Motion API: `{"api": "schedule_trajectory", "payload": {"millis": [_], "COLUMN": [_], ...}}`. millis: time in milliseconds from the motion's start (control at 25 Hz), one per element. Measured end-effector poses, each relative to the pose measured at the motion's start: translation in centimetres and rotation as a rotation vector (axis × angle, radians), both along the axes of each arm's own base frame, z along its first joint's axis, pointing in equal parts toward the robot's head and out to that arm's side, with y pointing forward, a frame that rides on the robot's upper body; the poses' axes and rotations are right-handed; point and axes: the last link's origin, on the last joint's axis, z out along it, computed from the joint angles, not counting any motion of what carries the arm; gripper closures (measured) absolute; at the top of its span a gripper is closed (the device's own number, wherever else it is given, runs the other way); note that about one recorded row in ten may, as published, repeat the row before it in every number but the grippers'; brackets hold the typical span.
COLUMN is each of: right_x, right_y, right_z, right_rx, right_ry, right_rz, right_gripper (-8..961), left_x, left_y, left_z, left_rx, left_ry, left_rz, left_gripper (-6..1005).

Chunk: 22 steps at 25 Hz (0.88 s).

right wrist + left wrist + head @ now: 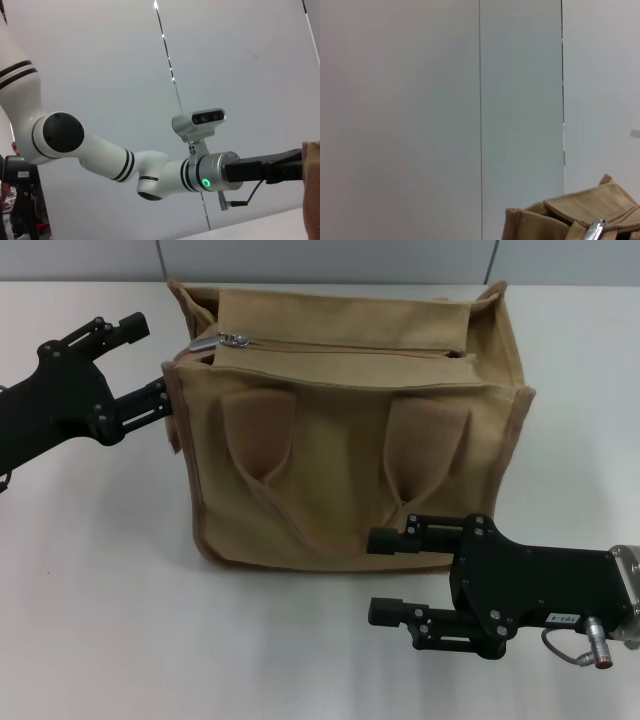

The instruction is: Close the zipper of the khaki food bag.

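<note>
Between the two grippers on the white desk (pixel 100 620) stands the boxy khaki canvas food bag (pixel 350 440) with brown piping. The black left gripper (pixel 155 365) spreads wide at the bag's side, one finger against the fabric, gripping nothing. The black right gripper (pixel 385 575) gapes empty at the front base. Just beyond the left gripper lies the tan-taped zipper (pixel 340 345), silver pull tab (pixel 215 341) nearest it.

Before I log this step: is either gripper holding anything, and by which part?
Nothing is held. The left gripper is open beside the bag's left end, near the zipper pull. The right gripper is open at the bag's front base.
</note>
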Motion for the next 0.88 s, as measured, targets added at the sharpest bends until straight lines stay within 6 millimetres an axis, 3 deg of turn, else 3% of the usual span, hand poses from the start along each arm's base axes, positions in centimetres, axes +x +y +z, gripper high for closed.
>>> {"api": "schedule_trajectory", "payload": {"millis": [520, 880], "right_x": [-0.06, -0.06], "right_y": [-0.01, -0.16], "right_z": [-0.02, -0.17], "right_rx": [0.0, -0.012], "right_ry": [0.003, 0.009], "right_rz": [0.001, -0.007], "right_gripper": [321, 321], "left_x": [-0.32, 0.0], "left_y": [0.3, -0.58], "left_z": [-0.14, -0.1], "left_rx": [-0.02, -0.012], "left_ry": [-0.009, -0.006], "left_rz": [0.049, -0.017], "left_gripper": [369, 385]}}
